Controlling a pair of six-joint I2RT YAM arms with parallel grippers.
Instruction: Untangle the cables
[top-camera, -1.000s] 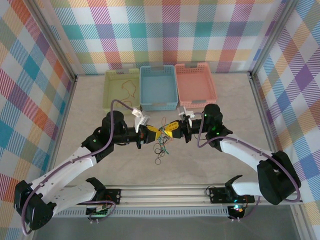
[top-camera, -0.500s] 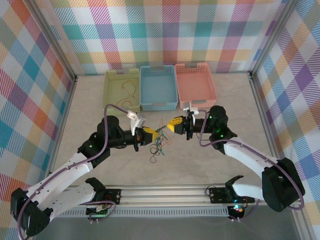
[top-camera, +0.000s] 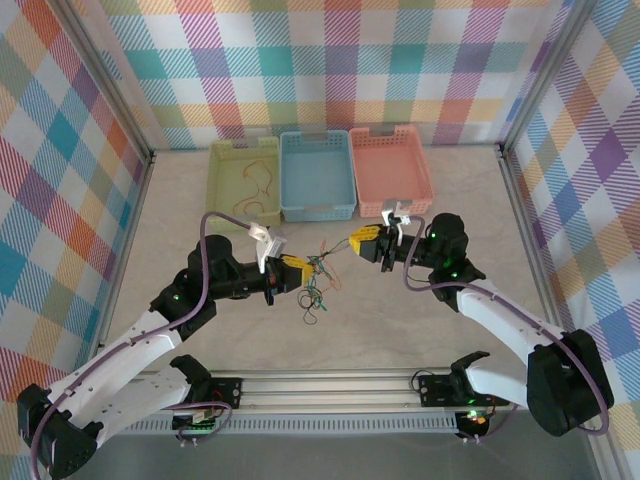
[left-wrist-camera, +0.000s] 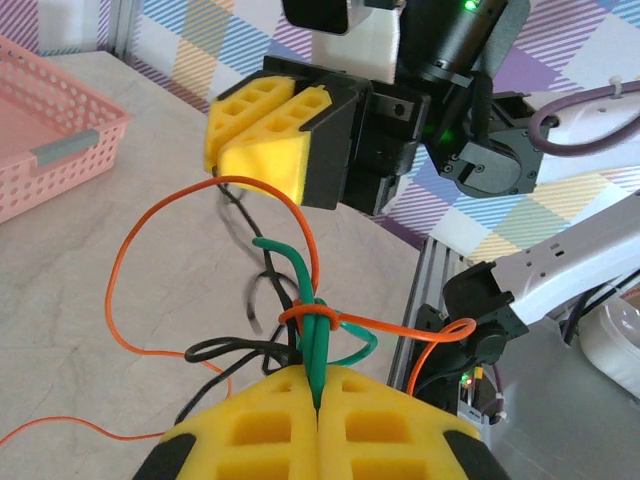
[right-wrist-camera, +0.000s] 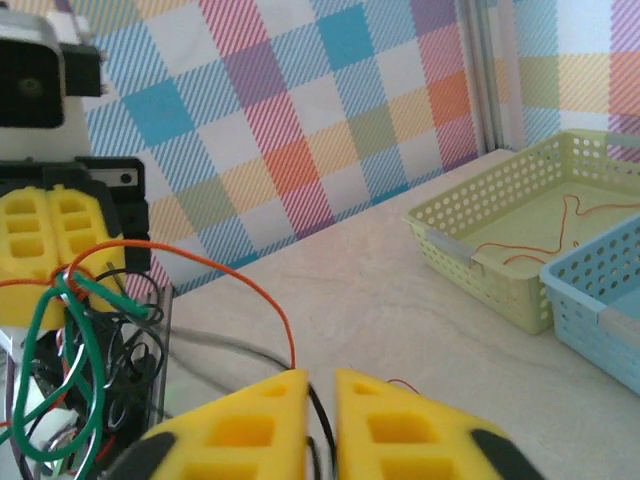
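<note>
The beige, stone-patterned table (top-camera: 190, 215) stands between colourful checked walls. Near its middle, the left gripper (top-camera: 299, 266) with yellow pads has its jaws pressed together on the tangled bundle of thin orange, green and black cables (left-wrist-camera: 312, 318), which is between the two grippers. Further right, the right gripper (right-wrist-camera: 320, 385) keeps a narrow gap between its fingers, and one black strand of the bundle runs to that gap.

Matt perforated plastic baskets (top-camera: 317, 212) stand on a smooth stone-look tabletop (top-camera: 380, 330); the cables (left-wrist-camera: 310, 320) look glossy.
</note>
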